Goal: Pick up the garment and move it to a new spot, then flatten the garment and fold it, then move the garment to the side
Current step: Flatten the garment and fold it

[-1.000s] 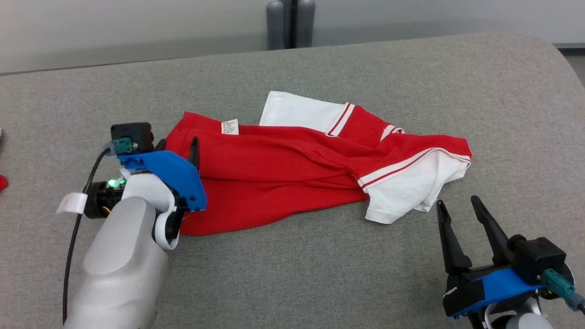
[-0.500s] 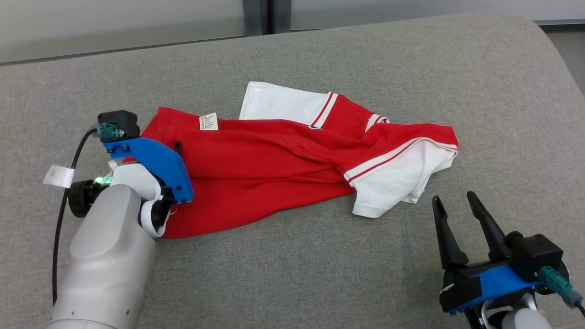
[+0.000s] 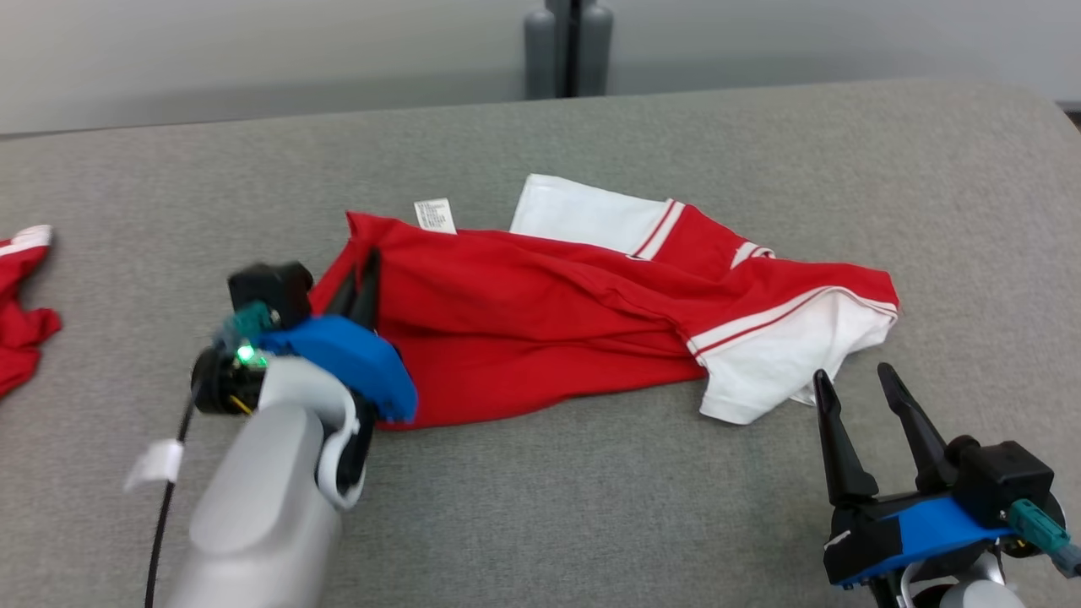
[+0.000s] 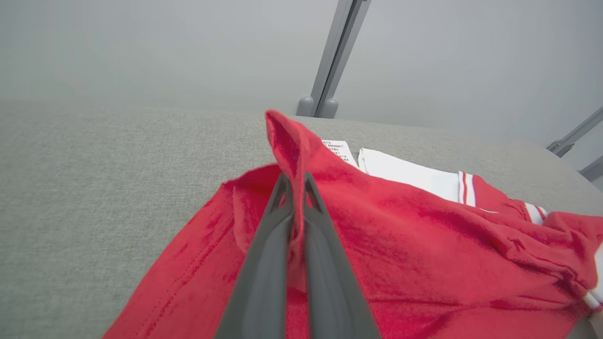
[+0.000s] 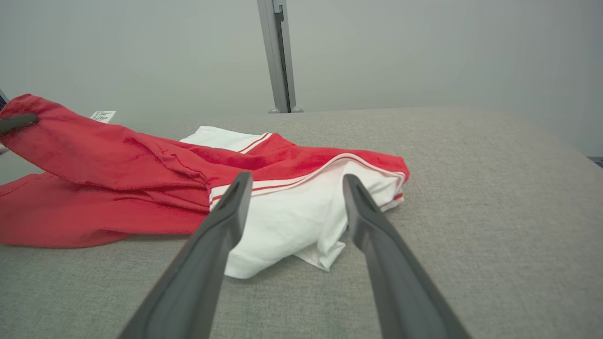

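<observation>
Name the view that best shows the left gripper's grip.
Left wrist view: the left gripper pinches a raised fold of the garment. Head view half-hides it behind its blue mount; right wrist view catches a fingertip.

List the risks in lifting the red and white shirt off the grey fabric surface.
1. The left gripper is shut on only a thin fold at the edge of the red and white shirt; it may slip out when lifted.
2. The right gripper stands open, short of the white sleeve, so a one-sided lift would likely drag and bunch the rest.
</observation>
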Motion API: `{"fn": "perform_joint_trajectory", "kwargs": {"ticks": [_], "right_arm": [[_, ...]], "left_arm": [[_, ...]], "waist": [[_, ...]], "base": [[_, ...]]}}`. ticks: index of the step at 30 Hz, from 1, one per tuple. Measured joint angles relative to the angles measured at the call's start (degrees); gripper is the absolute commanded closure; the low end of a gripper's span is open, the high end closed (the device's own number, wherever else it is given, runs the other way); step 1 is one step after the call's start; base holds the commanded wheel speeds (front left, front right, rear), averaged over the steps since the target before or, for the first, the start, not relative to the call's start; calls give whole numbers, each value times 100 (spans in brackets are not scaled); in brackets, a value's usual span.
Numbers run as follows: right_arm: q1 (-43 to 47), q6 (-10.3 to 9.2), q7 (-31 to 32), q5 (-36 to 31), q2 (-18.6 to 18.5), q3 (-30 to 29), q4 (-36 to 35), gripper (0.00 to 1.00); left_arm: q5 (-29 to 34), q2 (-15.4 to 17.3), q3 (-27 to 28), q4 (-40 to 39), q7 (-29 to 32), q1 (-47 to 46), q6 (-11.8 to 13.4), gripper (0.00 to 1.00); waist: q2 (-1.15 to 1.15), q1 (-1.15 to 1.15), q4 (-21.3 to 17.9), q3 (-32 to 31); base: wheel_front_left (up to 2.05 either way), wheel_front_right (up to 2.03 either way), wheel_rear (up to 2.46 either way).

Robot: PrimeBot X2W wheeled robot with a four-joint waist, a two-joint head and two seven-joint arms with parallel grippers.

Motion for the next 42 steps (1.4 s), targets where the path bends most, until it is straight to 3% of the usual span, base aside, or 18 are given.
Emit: {"fn": "perform_joint_trajectory", "kwargs": {"ticks": [9, 10, 11, 13, 20, 25, 29, 36, 42], "right_arm": [[149, 0, 42, 65, 1, -20, 22, 0], [155, 0, 43, 70, 2, -19, 21, 0], [172, 0, 47, 71, 1, -26, 23, 0], [196, 0, 66, 79, 0, -24, 29, 0], [257, 0, 100, 93, 2, -30, 25, 0], [277, 0, 116, 112, 2, -38, -14, 0], [283, 0, 113, 120, 1, -49, -33, 0], [210, 0, 96, 122, 3, 40, -46, 0], [108, 0, 57, 145, 2, 36, -9, 0]], "left_arm": [[612, 456, -804, -1898, -197, 1942, -29, 100], [619, 491, -838, -2054, -187, 2143, 0, 88], [622, 525, -917, -2189, -130, 2332, 9, 68], [608, 581, -1067, -2364, 86, 2718, -18, 0], [82, 712, -1229, -2865, 1128, 3496, -32, 0], [-394, 798, -755, -3486, 1561, 3563, 292, 0], [-379, 911, -415, -3695, 1811, 3221, 682, 0], [-461, 746, -240, -2674, 2541, 2174, 1150, 0], [-597, 549, -219, -1755, 2920, 1569, 1274, 0]], "waist": [[-1, -1, 417, -410], [-1, -1, 443, -446], [-1, -1, 471, -485], [-1, -1, 509, -547], [-1, -1, 567, -664], [-1, 0, 542, -691], [-1, -1, 484, -652], [0, 0, 318, -422], [1, 1, 148, -211]], "base": [[0, 0, 0], [0, 0, 0], [0, 0, 0], [0, 0, 0], [0, 0, 0], [0, 0, 0], [0, 0, 0], [0, 0, 0], [0, 0, 0]]}}
